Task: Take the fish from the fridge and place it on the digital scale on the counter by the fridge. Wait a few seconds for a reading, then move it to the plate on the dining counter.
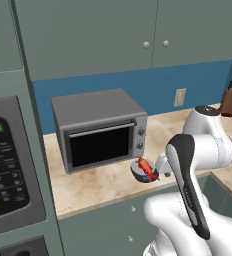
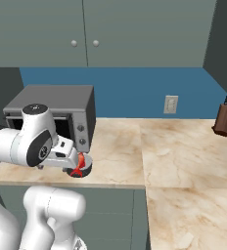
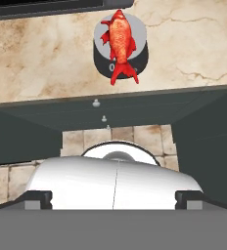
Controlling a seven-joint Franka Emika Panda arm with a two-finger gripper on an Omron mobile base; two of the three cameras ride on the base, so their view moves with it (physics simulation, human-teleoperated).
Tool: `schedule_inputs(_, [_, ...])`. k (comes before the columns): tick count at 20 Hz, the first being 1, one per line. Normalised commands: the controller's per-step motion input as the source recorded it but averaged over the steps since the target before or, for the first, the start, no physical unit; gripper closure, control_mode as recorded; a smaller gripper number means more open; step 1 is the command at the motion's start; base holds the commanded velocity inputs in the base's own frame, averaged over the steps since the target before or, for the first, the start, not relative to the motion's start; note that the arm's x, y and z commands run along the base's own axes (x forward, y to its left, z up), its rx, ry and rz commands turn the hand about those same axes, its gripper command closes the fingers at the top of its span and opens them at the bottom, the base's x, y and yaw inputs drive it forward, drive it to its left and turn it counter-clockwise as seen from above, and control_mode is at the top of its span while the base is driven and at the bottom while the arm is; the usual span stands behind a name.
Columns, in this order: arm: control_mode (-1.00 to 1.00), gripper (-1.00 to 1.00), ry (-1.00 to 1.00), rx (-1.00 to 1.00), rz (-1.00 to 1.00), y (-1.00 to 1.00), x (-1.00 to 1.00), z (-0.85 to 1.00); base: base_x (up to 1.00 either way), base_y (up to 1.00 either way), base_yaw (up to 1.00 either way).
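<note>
The fish (image 3: 120, 44) is a slender orange-red body with darker red fins and a forked tail. It lies flat on the scale (image 3: 137, 35), a small round device with a dark grey base and a lighter grey top. In the hand view the head points toward the microwave (image 1: 99, 129) and the tail reaches over the scale's near rim, above the dark front face. In both base views the fish (image 1: 148, 168) shows as a red streak across the top of the scale (image 1: 138, 168).

The scale stands on the beige marbled tabletop (image 2: 184, 146), close to its front edge and just in front of the microwave's right front corner. Below that edge run grey-green cabinet fronts with small round knobs (image 3: 96, 103).

The gripper (image 2: 75, 158) is just beside the scale on its left in the right base view, with the jaws spread wide and nothing between them. No part of them touches the fish.

Open room: the tabletop to the right of the scale is bare stone as far as the knife block (image 2: 226, 120) near the wall. A wall socket (image 2: 170, 104) sits on the blue backsplash. Upper cabinets (image 2: 86, 29) hang well above the tabletop. A tall grey unit with a control panel (image 1: 5, 165) borders the tabletop in the left base view.
</note>
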Motion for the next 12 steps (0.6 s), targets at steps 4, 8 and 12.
schedule_inputs(4, [-1.0,-1.0,0.0,0.0,0.0,0.0,0.0,0.0,0.0,0.0,0.0])
schedule_inputs(8, [-1.0,-1.0,0.0,0.0,0.0,0.0,0.0,0.0,0.0,0.0,0.0])
schedule_inputs(12, [-1.0,-1.0,0.0,0.0,0.0,0.0,0.0,0.0,0.0,0.0,0.0])
